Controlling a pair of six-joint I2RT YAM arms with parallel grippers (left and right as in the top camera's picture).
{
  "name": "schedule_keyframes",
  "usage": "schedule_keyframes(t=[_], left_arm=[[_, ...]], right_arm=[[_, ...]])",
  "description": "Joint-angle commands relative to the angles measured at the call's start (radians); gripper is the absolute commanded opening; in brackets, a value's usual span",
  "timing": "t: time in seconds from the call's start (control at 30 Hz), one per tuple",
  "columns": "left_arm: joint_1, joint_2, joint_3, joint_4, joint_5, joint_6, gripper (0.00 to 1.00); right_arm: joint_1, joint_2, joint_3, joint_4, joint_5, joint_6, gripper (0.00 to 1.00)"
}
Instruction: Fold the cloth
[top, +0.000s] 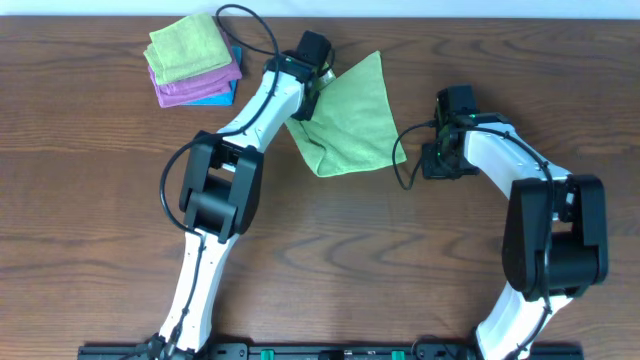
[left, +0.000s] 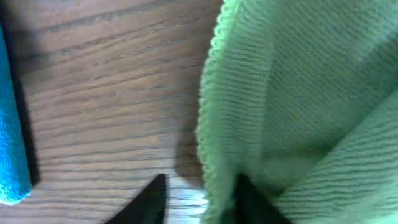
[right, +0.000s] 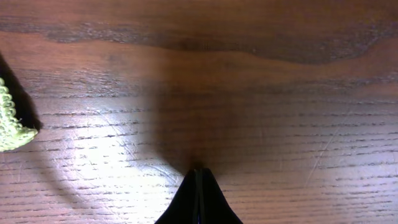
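The lime-green cloth lies on the table, doubled over into a rough triangle. My left gripper is at its upper-left edge. In the left wrist view the left gripper has its jaws apart, with the cloth edge lying loose between them: one finger is over bare wood, the other against the fabric. My right gripper rests just right of the cloth's right corner, shut and empty. That corner of the cloth shows at the left edge of the right wrist view.
A stack of folded cloths sits at the back left: lime-green on top, then purple, then bright blue. The blue one shows at the left edge of the left wrist view. The wooden table extends forward of the cloth.
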Motion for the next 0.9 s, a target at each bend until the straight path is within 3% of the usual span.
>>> schedule_keyframes(t=[0.0, 0.07, 0.1, 0.13, 0.4, 0.63, 0.67, 0.73, 0.77, 0.8, 0.87], left_arm=[[0.005, 0.003, 0.006, -0.014, 0.053, 0.003, 0.46], [0.005, 0.003, 0.006, -0.014, 0.063, 0.003, 0.75], [0.004, 0.002, 0.006, -0.014, 0.063, 0.003, 0.8], [0.004, 0.001, 0.006, -0.016, 0.066, 0.003, 0.98], [0.005, -0.086, 0.011, -0.009, 0.082, -0.007, 0.95], [0.004, -0.156, 0.023, 0.047, 0.227, -0.007, 0.96], [0.004, -0.164, 0.023, 0.066, 0.244, -0.006, 0.91], [0.005, -0.174, 0.023, 0.095, 0.274, -0.007, 0.57], [0.005, -0.177, 0.023, 0.103, 0.287, -0.007, 0.52], [0.005, -0.181, 0.023, 0.108, 0.298, -0.007, 0.38], [0.005, -0.183, 0.023, 0.115, 0.303, -0.007, 0.22]], right_arm=[[-0.004, 0.025, 0.006, -0.026, -0.016, 0.024, 0.01], [0.004, 0.012, 0.043, -0.044, -0.045, 0.024, 0.01], [0.007, 0.003, 0.053, -0.047, -0.047, 0.024, 0.01], [0.01, -0.01, 0.063, -0.047, -0.047, 0.023, 0.01], [0.018, -0.08, 0.085, -0.054, -0.072, 0.005, 0.01], [0.032, -0.155, 0.085, -0.053, -0.118, 0.005, 0.01], [0.035, -0.169, 0.085, -0.054, -0.118, 0.005, 0.01], [0.039, -0.184, 0.085, -0.054, -0.118, 0.006, 0.01], [0.04, -0.188, 0.085, -0.055, -0.119, 0.006, 0.01], [0.041, -0.19, 0.085, -0.055, -0.118, 0.005, 0.01], [0.044, -0.191, 0.085, -0.054, -0.119, 0.007, 0.01]])
